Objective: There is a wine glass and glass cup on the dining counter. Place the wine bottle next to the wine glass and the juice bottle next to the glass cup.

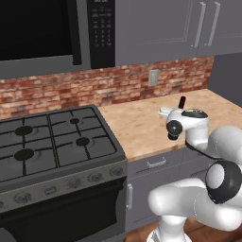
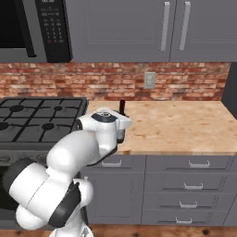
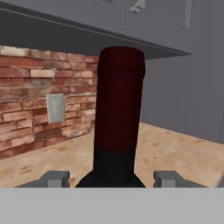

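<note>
I see the wine bottle (image 3: 119, 113) upright on the worktop (image 2: 185, 125), toward its stove-side end (cap dark red). My gripper's (image 3: 112, 179) 2 fingers (image 3: 54, 178) sit either side of its neck; grip unclear.

wine bottle (image 3: 119, 131) — upright on counter (image 2: 185, 125)

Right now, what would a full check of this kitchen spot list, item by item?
Surface: light-wood counter over grey drawers, bare beside the bottle.
Job's things: wine bottle upright on the counter, dark red cap up.
Clutter: nothing seen.
Grippers: gripper with a finger on either side of the bottle's neck; contact cannot be told.
Cables: nothing seen.
Surroundings: gas stove, microwave, brick wall with outlet, grey cabinets.
</note>
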You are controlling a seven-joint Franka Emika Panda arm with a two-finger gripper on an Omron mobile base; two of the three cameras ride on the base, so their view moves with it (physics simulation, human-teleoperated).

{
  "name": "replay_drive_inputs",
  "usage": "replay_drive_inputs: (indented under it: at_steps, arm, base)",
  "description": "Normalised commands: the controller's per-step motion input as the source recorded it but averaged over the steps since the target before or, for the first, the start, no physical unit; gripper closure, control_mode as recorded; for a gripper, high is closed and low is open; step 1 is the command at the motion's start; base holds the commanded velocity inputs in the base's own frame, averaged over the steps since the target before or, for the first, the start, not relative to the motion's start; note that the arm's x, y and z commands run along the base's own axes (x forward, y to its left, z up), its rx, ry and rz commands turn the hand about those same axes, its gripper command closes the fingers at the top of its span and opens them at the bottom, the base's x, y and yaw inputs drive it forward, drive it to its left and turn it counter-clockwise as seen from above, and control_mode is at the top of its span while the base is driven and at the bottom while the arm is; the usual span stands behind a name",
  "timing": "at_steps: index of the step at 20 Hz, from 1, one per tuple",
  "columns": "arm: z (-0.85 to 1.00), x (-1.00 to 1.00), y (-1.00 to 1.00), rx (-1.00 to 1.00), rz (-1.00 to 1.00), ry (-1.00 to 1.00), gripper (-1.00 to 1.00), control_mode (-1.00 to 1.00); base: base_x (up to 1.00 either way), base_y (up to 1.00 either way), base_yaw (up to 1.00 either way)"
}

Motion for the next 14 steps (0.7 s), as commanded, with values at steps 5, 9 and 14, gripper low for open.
replay_drive_inputs:
  at_steps: [5, 9, 14]
  arm:
    - [0.29, -0.51, 0.24, 0.00, -0.08, 0.00, 1.00, -1.00]
    - [0.35, -0.50, 0.23, 0.00, -0.09, 0.00, 1.00, -1.00]
    - [0.38, -0.45, 0.23, 0.00, -0.05, -0.04, 1.00, -1.00]
  base:
    - [0.00, 0.00, 0.00]
    - [0.00, 0.00, 0.00]
    - [0.00, 0.00, 0.00]
